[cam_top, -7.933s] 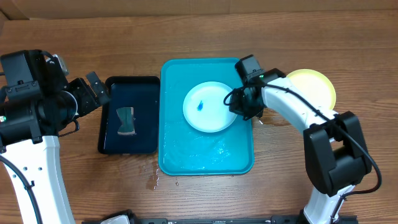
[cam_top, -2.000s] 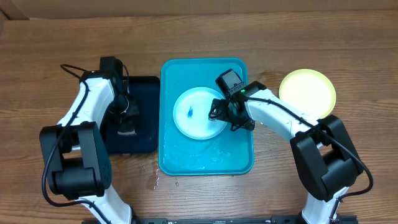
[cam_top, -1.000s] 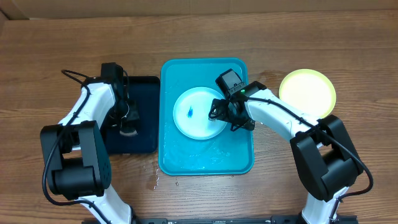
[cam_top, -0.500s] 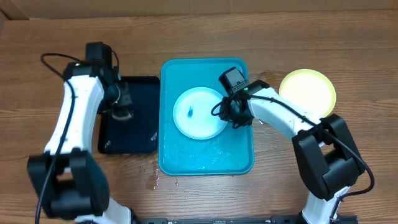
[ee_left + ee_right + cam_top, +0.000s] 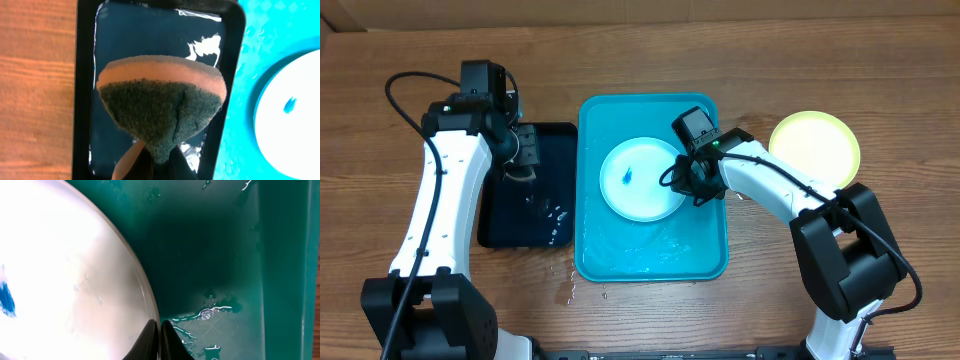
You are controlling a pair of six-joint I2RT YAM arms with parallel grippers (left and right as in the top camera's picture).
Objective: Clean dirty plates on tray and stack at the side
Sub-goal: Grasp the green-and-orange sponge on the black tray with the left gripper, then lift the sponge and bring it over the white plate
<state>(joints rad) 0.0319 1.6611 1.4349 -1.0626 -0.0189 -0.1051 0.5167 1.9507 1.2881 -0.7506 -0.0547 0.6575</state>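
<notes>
Both grip now: my right gripper (image 5: pixel 160 340) just pinched the plate (image 5: pixel 65 270) at its tips, left gripper (image 5: pixel 150 167) raised the sponge (image 5: pixel 162 107); scrubbing's next.

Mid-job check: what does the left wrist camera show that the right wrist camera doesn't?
Left wrist only: the green-and-orange sponge, held over the wet black tray, and the wooden table. Right wrist only: the right fingers shut on the plate rim, and a water puddle on the turquoise tray floor. Both: that white plate with its blue smear, lying in the turquoise tray.
</notes>
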